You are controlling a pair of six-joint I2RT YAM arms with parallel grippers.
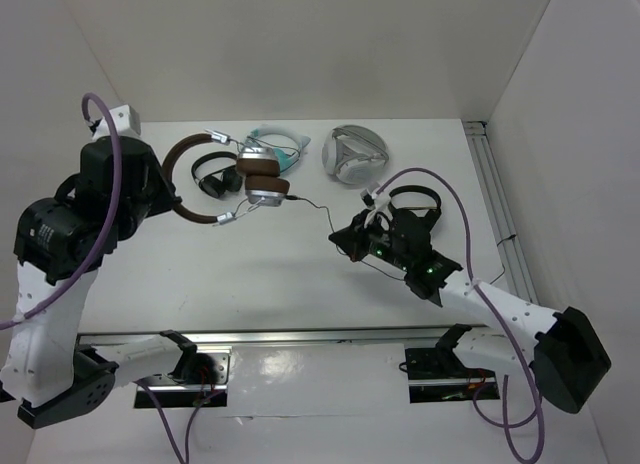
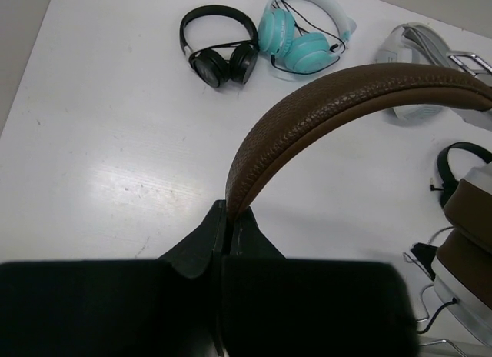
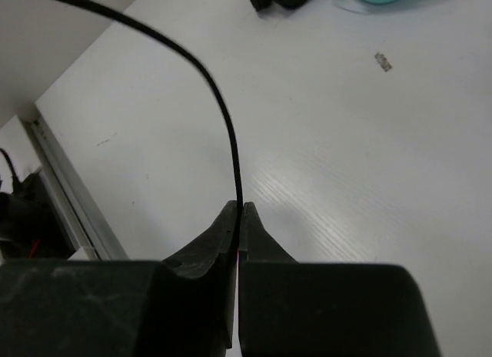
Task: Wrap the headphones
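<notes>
The headphones have a brown leather-look headband (image 1: 180, 179) and silver-and-brown earcups (image 1: 262, 181). My left gripper (image 1: 163, 192) is shut on the headband and holds the pair above the table. The left wrist view shows the headband (image 2: 346, 95) rising out of the gripper (image 2: 229, 208), with the earcups (image 2: 467, 245) at the right edge. The thin black cable (image 1: 318, 209) runs from the earcups to my right gripper (image 1: 342, 240), which is shut on it. In the right wrist view the cable (image 3: 219, 103) curves up out of the closed gripper (image 3: 239, 208).
Small all-black headphones (image 1: 213, 176) (image 2: 219, 45), a teal pair (image 1: 278, 147) (image 2: 304, 38) and a grey-white pair (image 1: 352, 154) (image 2: 419, 65) lie at the back. Another black pair (image 1: 415, 199) lies by the right arm. Metal rails run along the front (image 1: 300, 336) and right (image 1: 495, 194) edges.
</notes>
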